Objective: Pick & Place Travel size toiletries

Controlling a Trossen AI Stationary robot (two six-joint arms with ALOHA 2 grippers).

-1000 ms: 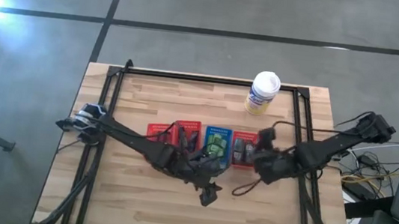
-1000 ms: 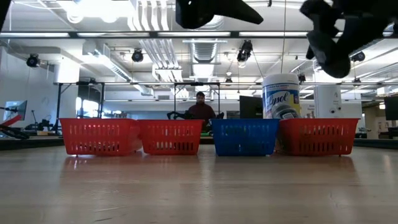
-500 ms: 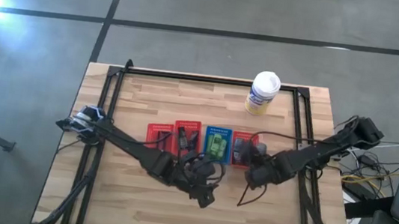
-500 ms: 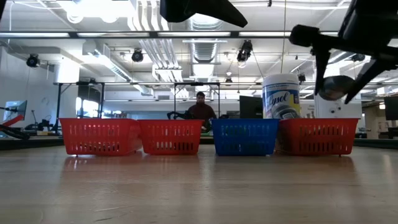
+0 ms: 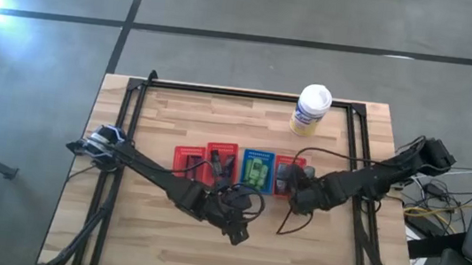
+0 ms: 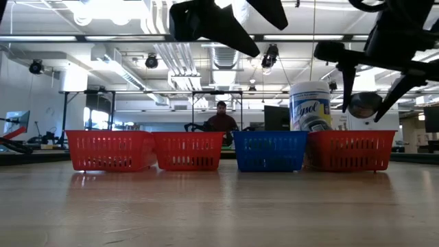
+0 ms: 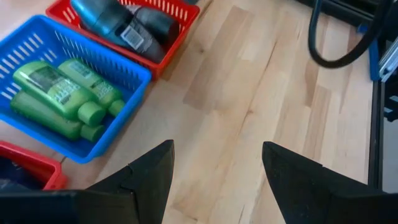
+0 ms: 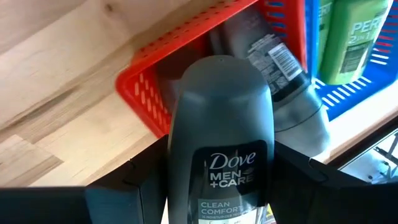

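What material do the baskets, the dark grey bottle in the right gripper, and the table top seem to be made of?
Red basket and blue basket: likely moulded plastic, glossy, with a slotted lattice wall.
Dark grey bottle, held in the right gripper: probably plastic, smooth satin sheen, print directly on it.
Table top: wood, or wood-look planks, with visible grain and board joints.

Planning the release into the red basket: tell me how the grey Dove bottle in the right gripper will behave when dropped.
The grey Dove bottle, held in the right gripper, looks like smooth rigid plastic, so probably slick. Its rounded shape suggests it may roll or slide against the grey bottles already lying in the red basket. Likely light.
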